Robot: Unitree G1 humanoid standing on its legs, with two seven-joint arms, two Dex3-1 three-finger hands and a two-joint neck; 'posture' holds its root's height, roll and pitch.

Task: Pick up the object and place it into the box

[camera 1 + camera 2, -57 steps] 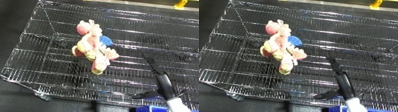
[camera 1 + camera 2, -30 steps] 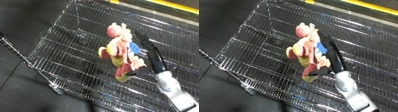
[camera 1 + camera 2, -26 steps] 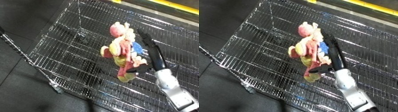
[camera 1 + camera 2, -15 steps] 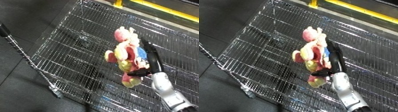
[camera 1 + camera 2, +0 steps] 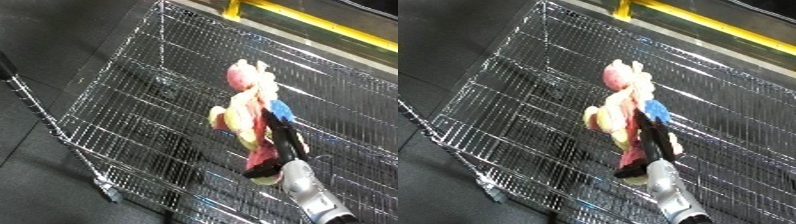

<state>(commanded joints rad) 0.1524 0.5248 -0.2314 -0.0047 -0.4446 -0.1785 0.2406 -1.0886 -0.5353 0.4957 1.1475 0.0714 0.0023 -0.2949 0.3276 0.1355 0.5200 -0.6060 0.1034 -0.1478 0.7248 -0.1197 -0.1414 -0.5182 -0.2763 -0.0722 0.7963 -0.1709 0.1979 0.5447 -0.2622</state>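
Plush toy lies lengthwise, pink head up-left, in the wire bin, right hand curled round it

1. The lower middle of the plush toy is being covered by the right hand.
2. The wire bin is being cut off by the right and lower edges.
3. The right forearm is being cropped by the lower edge.

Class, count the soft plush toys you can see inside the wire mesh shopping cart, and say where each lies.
1: a pink and yellow plush toy lies mid-cart on the wire mesh shopping cart, with the right hand on it. None looks hidden.
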